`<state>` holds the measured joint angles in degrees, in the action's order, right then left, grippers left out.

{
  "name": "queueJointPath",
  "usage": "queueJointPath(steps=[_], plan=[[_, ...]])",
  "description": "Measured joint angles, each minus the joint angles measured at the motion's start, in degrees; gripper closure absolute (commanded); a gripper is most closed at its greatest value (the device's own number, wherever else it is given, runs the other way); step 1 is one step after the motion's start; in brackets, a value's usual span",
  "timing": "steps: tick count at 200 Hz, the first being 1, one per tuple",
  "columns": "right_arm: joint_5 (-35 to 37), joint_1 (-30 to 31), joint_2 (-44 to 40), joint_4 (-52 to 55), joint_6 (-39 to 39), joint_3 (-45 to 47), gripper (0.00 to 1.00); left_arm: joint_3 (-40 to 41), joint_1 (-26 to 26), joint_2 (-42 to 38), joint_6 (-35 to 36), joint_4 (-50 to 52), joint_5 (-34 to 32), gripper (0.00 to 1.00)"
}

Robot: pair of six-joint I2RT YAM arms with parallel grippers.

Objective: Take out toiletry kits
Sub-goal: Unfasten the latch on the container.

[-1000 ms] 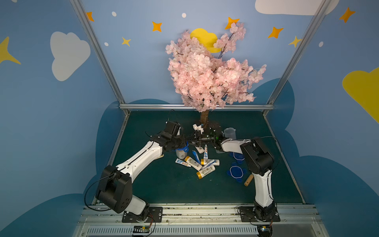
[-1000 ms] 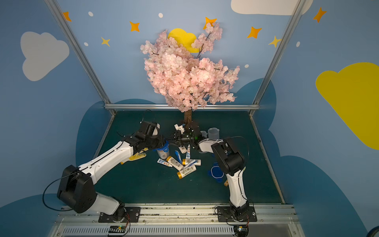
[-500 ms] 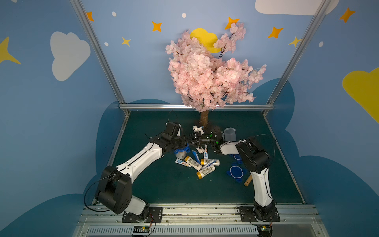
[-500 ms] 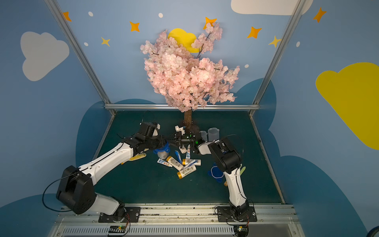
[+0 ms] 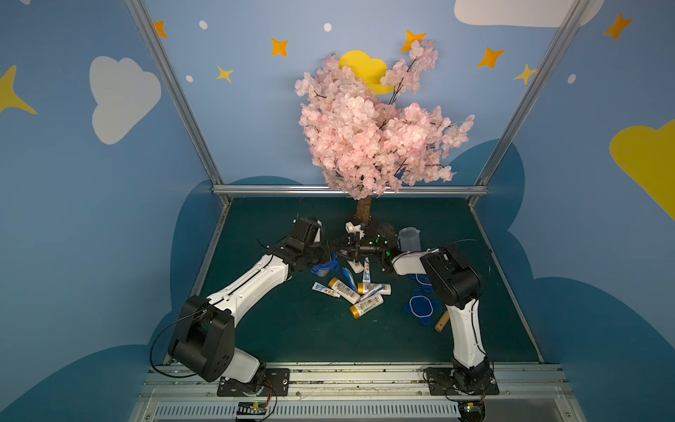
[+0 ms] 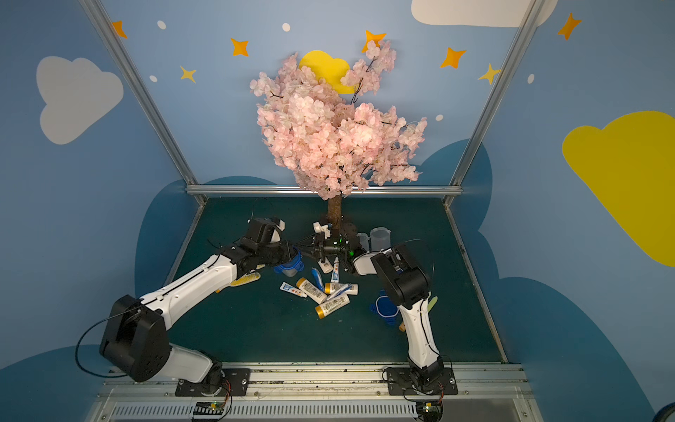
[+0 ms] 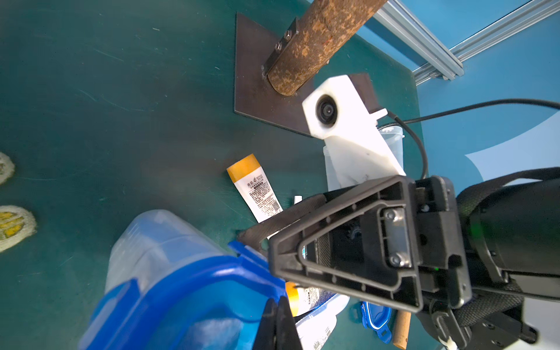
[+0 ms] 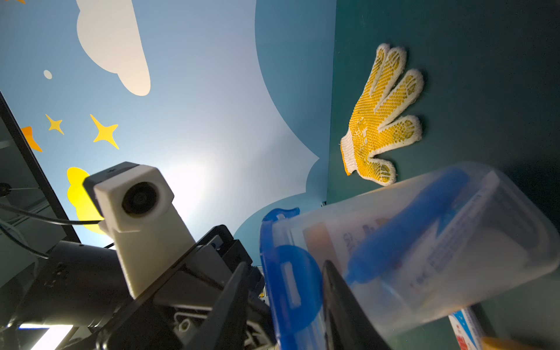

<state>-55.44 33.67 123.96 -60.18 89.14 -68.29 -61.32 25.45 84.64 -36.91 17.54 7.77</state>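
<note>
A clear jar (image 5: pixel 323 267) with a blue clip lid (image 7: pixel 194 291) lies tilted between both arms, in both top views (image 6: pixel 288 268). Through its wall (image 8: pixel 485 242) I see toiletry kits: a blue wrapped piece (image 8: pixel 403 230) and white printed tubes. My left gripper (image 7: pixel 278 321) is shut, its tips at the lid's rim. My right gripper (image 8: pixel 285 265) is open and straddles the lid's blue clip. Loose kits lie on the mat beside them: orange-capped bottles (image 5: pixel 343 290) (image 5: pixel 366 305) (image 7: pixel 254 188) and toothpaste tubes (image 5: pixel 366 270) (image 5: pixel 325 289).
The tree trunk (image 5: pixel 363 210) on its dark plate stands right behind the grippers. An empty clear jar (image 5: pixel 409 239) is beside it. Blue lids (image 5: pixel 420 307) and a wooden stick (image 5: pixel 441 323) lie by the right arm. A yellow glove (image 8: pixel 378 121) lies under the left arm.
The right gripper's jaws have narrowed around the lid's clip, and the right arm's elbow has shifted toward the middle. The left arm has stayed put, but the jar has tipped.
</note>
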Motion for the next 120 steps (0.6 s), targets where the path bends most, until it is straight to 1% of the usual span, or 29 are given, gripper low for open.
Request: queueJointPath(steps=[55, 120], plan=[[0.68, -0.28, 1.14, 0.09, 0.00, -1.27, 0.62, -1.77, -2.82, 1.73, 0.09, 0.04, 1.81, 0.98], [1.84, -0.96, 1.84, 1.36, -0.02, -2.03, 0.63, -4.15, -3.48, 5.73, 0.52, -1.79, 3.98, 0.98]])
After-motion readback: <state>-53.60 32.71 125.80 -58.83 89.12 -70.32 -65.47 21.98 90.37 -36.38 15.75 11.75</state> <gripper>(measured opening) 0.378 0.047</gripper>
